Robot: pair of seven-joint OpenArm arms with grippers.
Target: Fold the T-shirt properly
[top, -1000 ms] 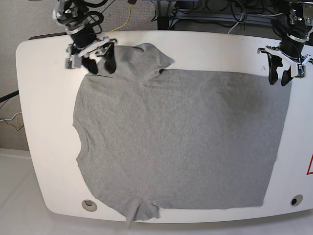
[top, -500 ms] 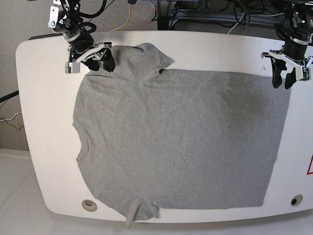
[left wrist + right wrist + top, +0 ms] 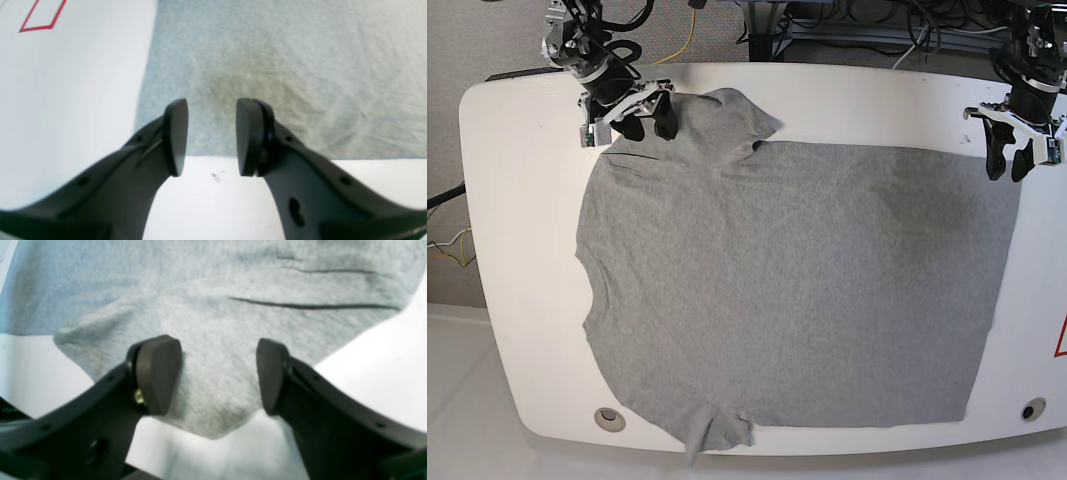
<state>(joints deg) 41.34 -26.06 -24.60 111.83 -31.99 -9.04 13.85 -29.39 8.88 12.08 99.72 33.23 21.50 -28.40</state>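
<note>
T-shirt [image 3: 787,290] lies spread flat across the white counter [image 3: 517,250]. Right pincer [image 3: 218,376] hovers released over a sleeve; left pincer [image 3: 210,136] gapes empty above the hem corner.

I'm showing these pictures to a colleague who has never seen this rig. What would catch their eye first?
The grey T-shirt spread flat over most of the white table, neck toward the base view's left. Next, the two dark grippers at the far edge: the right gripper open over the sleeve at top left, and the left gripper open over the shirt's top-right corner. One sleeve lies bunched at the near edge.
</note>
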